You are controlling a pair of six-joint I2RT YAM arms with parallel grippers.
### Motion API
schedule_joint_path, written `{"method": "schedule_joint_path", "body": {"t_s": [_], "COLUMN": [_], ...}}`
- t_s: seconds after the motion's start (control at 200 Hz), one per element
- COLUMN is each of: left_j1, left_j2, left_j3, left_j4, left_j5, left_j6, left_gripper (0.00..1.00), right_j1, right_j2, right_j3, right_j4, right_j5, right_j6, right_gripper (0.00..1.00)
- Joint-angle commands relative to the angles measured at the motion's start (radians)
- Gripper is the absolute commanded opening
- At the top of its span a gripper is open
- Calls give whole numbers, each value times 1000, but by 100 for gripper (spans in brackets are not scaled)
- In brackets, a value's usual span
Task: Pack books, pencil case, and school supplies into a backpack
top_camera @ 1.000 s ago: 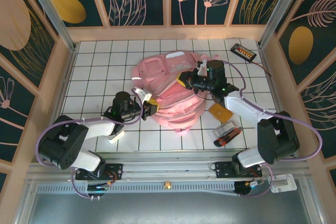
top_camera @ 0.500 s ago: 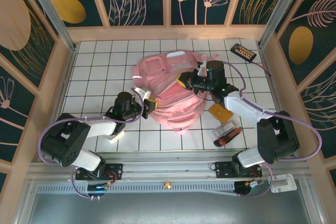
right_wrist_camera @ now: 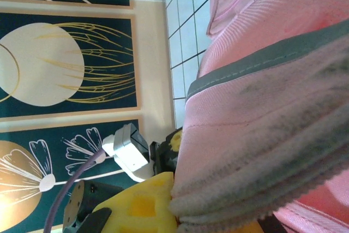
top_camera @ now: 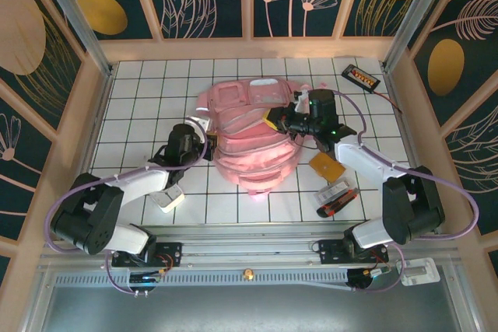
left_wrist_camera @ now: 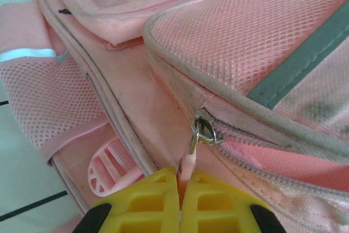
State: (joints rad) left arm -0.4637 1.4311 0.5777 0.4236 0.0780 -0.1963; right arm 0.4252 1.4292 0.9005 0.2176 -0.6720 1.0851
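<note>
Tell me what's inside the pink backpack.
Its contents cannot be seen: pink fabric covers the interior of the backpack. The left gripper has its jaws shut on the zipper pull; the right gripper clamps its fabric. An orange notebook lies outside.

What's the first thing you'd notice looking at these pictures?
The big pink backpack sprawls in the middle of the white tiled table. The yellow left gripper pinches its zipper pull, and the right gripper clutches the bag's right side. A small orange-brown notebook lies just right of it.
</note>
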Motion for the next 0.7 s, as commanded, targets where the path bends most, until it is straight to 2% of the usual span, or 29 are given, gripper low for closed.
{"method": "schedule_joint_path", "body": {"t_s": [0.0, 0.21, 0.445, 0.575, 0.64, 0.696], "left_j1": [58, 65, 80, 87, 92, 97], "left_j2": [53, 93, -10, -18, -18, -17], "left_j3": [34, 89, 30, 46, 54, 61], "left_j4": [-96, -119, -102, -140, -152, -161], "left_j5": [-128, -123, -140, -168, -192, -204], "left_j6": [-39, -22, -34, -27, -28, -24], "left_gripper": [0, 0, 0, 0, 8, 9], "right_j1": [-17, -23, -45, -46, -45, -45], "right_j2": [-61, -62, -53, -28, -25, -25], "right_j3": [8, -1, 7, 24, 26, 28], "right_j4": [58, 75, 89, 111, 120, 121], "right_j5": [-38, -57, -86, -133, -149, -157], "right_j6": [-41, -40, -42, -43, -40, -42], "right_gripper": [0, 0, 0, 0, 0, 0]}}
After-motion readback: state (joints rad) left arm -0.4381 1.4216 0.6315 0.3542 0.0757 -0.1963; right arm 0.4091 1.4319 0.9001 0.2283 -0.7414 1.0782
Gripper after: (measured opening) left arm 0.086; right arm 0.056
